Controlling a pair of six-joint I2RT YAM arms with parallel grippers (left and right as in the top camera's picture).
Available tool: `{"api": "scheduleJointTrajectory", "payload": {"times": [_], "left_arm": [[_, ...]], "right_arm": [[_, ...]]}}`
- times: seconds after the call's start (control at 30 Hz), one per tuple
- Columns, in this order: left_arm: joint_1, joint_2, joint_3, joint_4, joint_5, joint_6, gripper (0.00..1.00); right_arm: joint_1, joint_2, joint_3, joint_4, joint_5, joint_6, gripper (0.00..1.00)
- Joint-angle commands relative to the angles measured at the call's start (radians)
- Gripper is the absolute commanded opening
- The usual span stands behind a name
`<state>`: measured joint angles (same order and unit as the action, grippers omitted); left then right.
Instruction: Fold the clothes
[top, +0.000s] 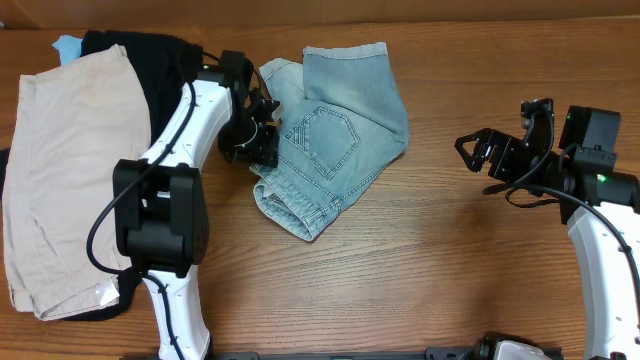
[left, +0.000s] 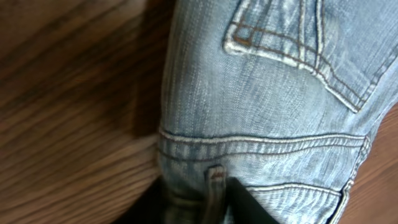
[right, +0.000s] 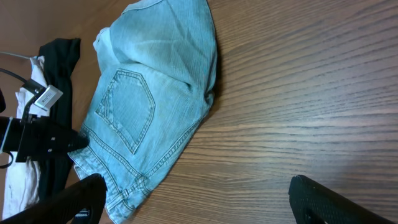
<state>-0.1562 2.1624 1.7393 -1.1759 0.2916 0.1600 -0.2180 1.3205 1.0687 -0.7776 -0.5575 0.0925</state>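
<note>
Our left end effector (top: 262, 148) is clenched on the waistband (left: 261, 149) of the faded light-blue denim shorts (top: 340, 120). In the left wrist view its dark fingers (left: 252, 205) sit close together, with a belt loop and the stitched band pinched between them. Our right end effector (top: 466, 152) is released, jaws spread wide, hovering over bare wood well apart from the shorts and holding nothing. The shorts lie skewed on the wood-grain bench (top: 450, 290), a little left of centre, with the waistband toward the near left and one hemmed leg opening (top: 345, 50) toward the far side. A single stitched back pocket (top: 325, 135) faces up. Since we see only one pocket and one leg, we judge that the lengthwise fold is already made. The fold bringing waistband to hem is left, along with squaring up, because the layers near the waistband look bunched and a loose flap rucks up beside the left wrist. As for room, the bench to the right and on the near side of the shorts is bare, so a sweep that way looks free. To the left it is tight: a pile of beige cotton shorts (top: 60, 170) with a black garment (top: 150, 60) lies just beside the left arm. The leg hem is also near the far bench edge.
</note>
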Motion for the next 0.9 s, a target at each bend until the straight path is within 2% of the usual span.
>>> {"api": "scheduleJointTrajectory", "payload": {"times": [0.0, 0.17, 0.23, 0.5, 0.63, 0.87], "left_arm": [[-0.011, 0.005, -0.016, 0.007, 0.101, -0.029, 0.04], [-0.047, -0.001, 0.036, -0.034, 0.248, -0.026, 0.04], [-0.087, -0.008, 0.112, -0.078, 0.283, -0.025, 0.04], [-0.261, -0.029, 0.415, -0.146, 0.285, -0.028, 0.04], [-0.363, -0.029, 0.506, -0.075, 0.282, -0.035, 0.04], [-0.568, -0.004, 0.466, 0.136, 0.255, -0.056, 0.1]], "right_arm": [[0.003, 0.0, 0.028, 0.019, 0.017, -0.015, 0.97], [-0.024, 0.0, 0.029, 0.045, 0.04, -0.014, 0.97], [-0.045, 0.0, 0.029, 0.046, 0.04, -0.011, 0.97], [-0.131, 0.0, 0.029, 0.04, 0.04, 0.063, 0.97], [-0.203, 0.0, 0.029, 0.041, 0.04, 0.13, 0.97], [-0.413, -0.003, 0.029, 0.043, -0.038, 0.193, 0.97]]}}
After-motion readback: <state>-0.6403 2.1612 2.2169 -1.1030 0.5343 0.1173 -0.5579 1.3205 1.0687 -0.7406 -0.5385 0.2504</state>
